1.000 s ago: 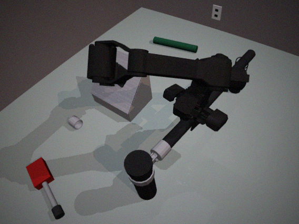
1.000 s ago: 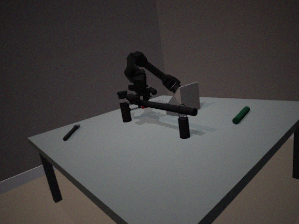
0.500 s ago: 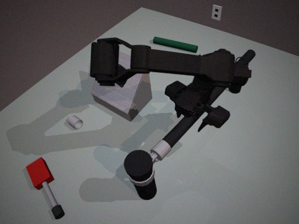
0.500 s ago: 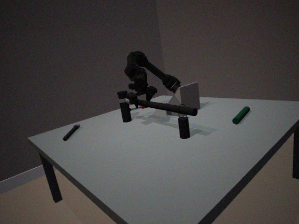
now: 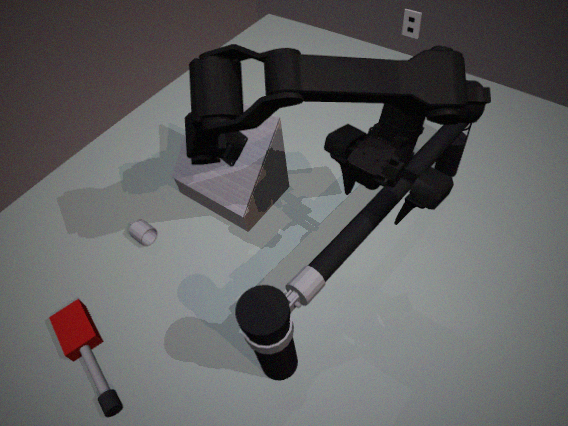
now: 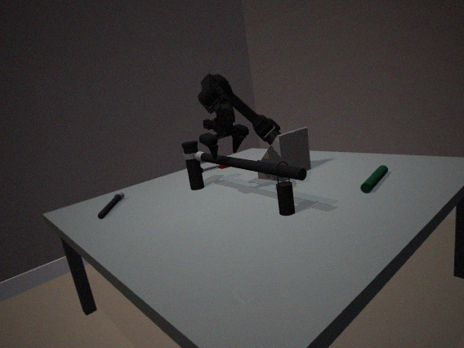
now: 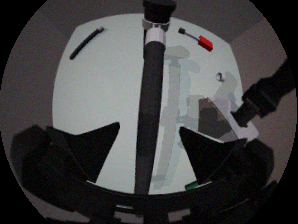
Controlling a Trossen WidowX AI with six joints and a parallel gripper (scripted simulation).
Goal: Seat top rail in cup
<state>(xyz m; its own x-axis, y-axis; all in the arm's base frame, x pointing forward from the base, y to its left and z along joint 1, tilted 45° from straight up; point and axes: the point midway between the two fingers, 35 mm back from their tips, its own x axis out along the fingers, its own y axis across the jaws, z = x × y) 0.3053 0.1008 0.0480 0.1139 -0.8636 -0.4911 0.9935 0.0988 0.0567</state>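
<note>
The black rail (image 5: pixel 350 237) (image 6: pixel 253 164) (image 7: pixel 151 85) runs from the big post to the small post (image 6: pixel 286 200), through its thin wire loop. Its near end is inside the pale rail-end cup (image 5: pixel 307 285) (image 6: pixel 199 155) (image 7: pixel 155 36); the depth is hidden. The cup hangs on the pale brace band (image 5: pixel 270 346), which sits just under the cap of the big post (image 5: pixel 263 310) (image 6: pixel 195 176). My gripper (image 5: pixel 373 207) (image 6: pixel 225 154) (image 7: pixel 150 127) is open above the rail. The wrist view shows a gap on each side of the rail.
A grey wedge block (image 5: pixel 215 187) (image 6: pixel 295 149) stands beside the rail. A red-headed mallet (image 5: pixel 75 327) (image 7: pixel 205 43), a loose pale sleeve (image 5: pixel 143 233) (image 7: pixel 220 77), a green cylinder (image 6: pixel 374 179) (image 7: pixel 192 185) and a short black rod (image 6: pixel 110 206) (image 7: pixel 85 42) lie farther off.
</note>
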